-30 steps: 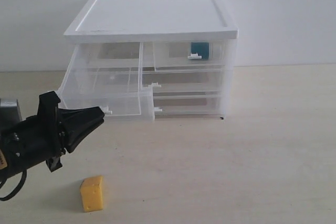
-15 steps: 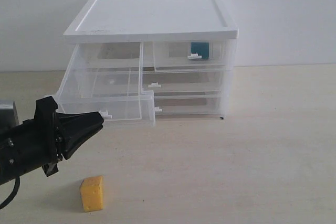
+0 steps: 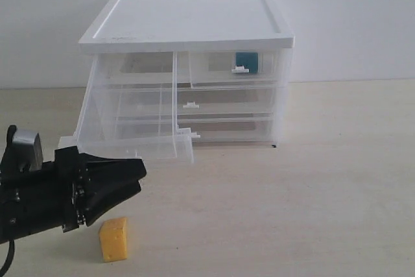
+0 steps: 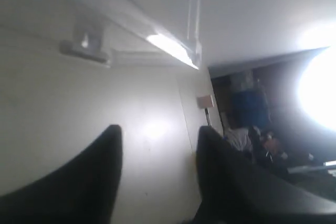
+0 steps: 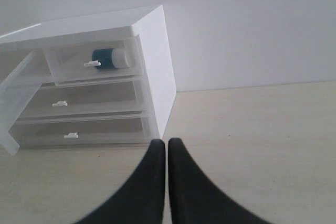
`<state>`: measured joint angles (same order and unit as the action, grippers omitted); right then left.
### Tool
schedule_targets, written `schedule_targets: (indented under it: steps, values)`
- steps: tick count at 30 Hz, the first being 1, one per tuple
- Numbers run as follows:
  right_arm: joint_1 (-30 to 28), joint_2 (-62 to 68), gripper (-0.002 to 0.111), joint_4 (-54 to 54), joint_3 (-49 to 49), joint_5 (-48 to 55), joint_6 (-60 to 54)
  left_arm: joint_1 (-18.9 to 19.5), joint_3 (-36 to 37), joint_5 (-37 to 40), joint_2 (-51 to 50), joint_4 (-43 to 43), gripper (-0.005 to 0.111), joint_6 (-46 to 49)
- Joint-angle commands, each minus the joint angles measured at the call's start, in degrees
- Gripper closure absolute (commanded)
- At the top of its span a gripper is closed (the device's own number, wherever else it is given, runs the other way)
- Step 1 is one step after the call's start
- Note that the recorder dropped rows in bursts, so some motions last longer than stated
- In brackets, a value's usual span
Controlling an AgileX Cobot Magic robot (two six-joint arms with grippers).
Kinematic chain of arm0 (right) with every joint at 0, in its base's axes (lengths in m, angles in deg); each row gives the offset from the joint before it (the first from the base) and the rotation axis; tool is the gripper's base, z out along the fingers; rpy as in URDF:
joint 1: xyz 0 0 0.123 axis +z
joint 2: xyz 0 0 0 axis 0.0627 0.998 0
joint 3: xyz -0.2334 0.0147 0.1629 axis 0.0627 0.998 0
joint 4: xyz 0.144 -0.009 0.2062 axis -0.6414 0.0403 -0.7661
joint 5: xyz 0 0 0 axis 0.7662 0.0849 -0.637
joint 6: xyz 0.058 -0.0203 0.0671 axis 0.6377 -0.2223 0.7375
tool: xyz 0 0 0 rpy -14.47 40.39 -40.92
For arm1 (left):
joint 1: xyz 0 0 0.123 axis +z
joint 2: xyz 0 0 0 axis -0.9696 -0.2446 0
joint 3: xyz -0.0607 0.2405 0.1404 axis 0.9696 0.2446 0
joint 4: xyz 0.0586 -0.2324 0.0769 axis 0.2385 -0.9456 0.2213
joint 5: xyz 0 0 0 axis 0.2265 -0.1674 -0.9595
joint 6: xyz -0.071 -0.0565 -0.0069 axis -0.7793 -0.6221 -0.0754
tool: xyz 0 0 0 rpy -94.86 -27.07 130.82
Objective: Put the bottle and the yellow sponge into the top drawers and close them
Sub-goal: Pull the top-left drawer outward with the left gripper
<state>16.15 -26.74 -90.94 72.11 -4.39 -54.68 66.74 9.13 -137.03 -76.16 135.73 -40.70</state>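
Exterior view: L gripper [image 3: 137, 180] at lower left, near yellow sponge [image 3: 114, 239] but not touching it; sponge lies on table [image 3: 311, 192]. Top-left drawer [image 3: 130, 128] pulled out, sagging fwd. Top-right drawer [image 3: 220, 72] shut w/ bottle [image 3: 246, 61] inside.
Left wrist view: fingers [image 4: 94, 182] spread, nothing btwn.
Right wrist view: R gripper [image 5: 167, 148] fingers pressed together, empty, well apart from cabinet [image 5: 157, 77].

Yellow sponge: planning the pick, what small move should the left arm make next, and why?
Probably lower the left gripper onto the sponge: the fingers stand apart close by it, it lies free on the table, and the left top drawer is pulled out.
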Motion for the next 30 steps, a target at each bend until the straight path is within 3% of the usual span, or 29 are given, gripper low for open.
schedule_targets:
  steps: [1,2,11,15,18,25,30]
  values:
    - [0.13,-0.33,0.108,0.10,-0.03,-0.37,-0.20,-0.27,0.30,-0.24,3.08,9.79,0.096,0.79]
    - [0.13,-0.33,0.108,0.10,-0.03,-0.37,-0.20,-0.27,0.30,-0.24,3.78,11.73,0.102,1.35]
    - [0.13,-0.33,0.108,0.10,-0.03,-0.47,-0.14,-0.27,-0.77,-0.24,13.79,24.53,0.103,7.26]
    - [0.13,-0.33,0.108,0.10,-0.03,-0.47,-0.14,-1.03,-1.31,15.89,20.71,27.05,0.103,4.64]
    - [0.13,-0.33,0.108,0.10,-0.03,-0.47,-0.14,-3.90,-1.31,28.98,25.76,27.28,0.103,2.49]
    - [0.13,-0.33,0.108,0.10,-0.03,-0.80,-0.14,-14.14,-1.20,56.34,33.24,30.71,0.103,-8.64]
    - [0.13,-0.33,0.108,0.10,-0.03,-0.80,-0.02,-20.38,0.16,68.61,33.47,30.71,0.103,-14.57]
